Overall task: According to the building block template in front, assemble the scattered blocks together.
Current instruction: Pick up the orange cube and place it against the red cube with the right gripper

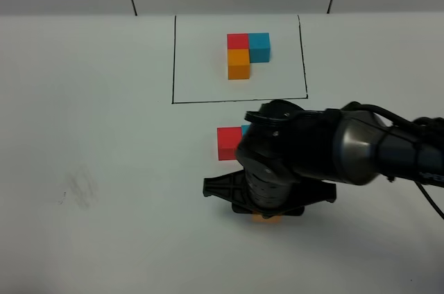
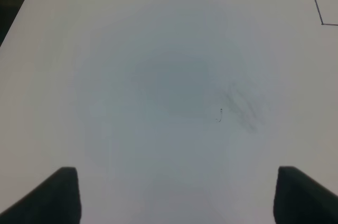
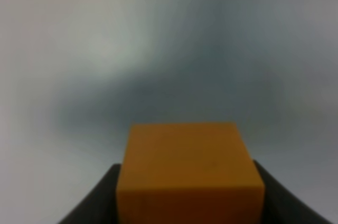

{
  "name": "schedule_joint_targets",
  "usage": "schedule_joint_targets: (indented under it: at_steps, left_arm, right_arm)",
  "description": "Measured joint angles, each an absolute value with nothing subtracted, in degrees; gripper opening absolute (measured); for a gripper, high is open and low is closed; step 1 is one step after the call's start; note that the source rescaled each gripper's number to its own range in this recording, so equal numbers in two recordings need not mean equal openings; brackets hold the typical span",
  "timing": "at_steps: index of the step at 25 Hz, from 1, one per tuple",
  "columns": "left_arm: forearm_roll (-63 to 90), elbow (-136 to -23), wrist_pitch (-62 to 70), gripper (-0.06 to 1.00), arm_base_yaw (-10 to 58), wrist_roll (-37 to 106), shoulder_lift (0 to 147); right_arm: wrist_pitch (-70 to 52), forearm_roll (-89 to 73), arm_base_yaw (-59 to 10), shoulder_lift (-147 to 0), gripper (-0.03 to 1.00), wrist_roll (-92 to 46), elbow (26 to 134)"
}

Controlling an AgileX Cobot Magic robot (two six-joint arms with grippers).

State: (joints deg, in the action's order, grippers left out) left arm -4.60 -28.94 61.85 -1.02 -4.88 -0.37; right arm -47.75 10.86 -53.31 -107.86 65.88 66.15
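– Gripping the orange cube [image 3: 189,171], the right end effector [image 1: 267,212] hangs low over the white counter [image 1: 104,134]. It is on the near side of the template [image 1: 247,53], well clear of its black frame [image 1: 173,65].

– Is the cube truly held?

– The right wrist view shows both dark fingers [image 3: 97,203] pressed flush against the cube's sides, so the hold is clenched. Whether the cube rests on the counter or sits just above it cannot be told.

– And the other loose cubes?

– The red cube [image 1: 227,143] lies just outside the frame's near line, between the template and the orange cube. A sliver of the blue cube [image 1: 245,130] shows just beside the red one, on its right. The arm covers the rest of it.

– The template itself?

– Three cubes joined in an L inside the frame: red at the corner, blue to its right, orange on its near side.

– And the left end effector [image 2: 182,195]?

– Released, with its two fingertips [image 2: 63,195] spread wide over bare counter. A corner of the template's frame and a faint grey smudge [image 2: 243,110] are in its wrist view. The high camera places that smudge far to the left of the template, on its near side.
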Motion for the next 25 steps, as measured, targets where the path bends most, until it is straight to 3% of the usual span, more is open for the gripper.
schedule_joint_targets:
  at_steps: [12, 25]
  left_arm:
    - [-7.60, -28.94, 61.85, 0.67, -1.02, -4.88, -0.37]
    - [-9.11, -28.94, 61.64, 0.67, -1.02, -4.88, -0.37]
  right_arm:
    - [-52.76, 10.77, -53.31, -120.93, 0.28, 59.80, 82.52]
    - [-55.86, 10.66, -51.99, -127.11, 0.27, 58.48, 90.30]
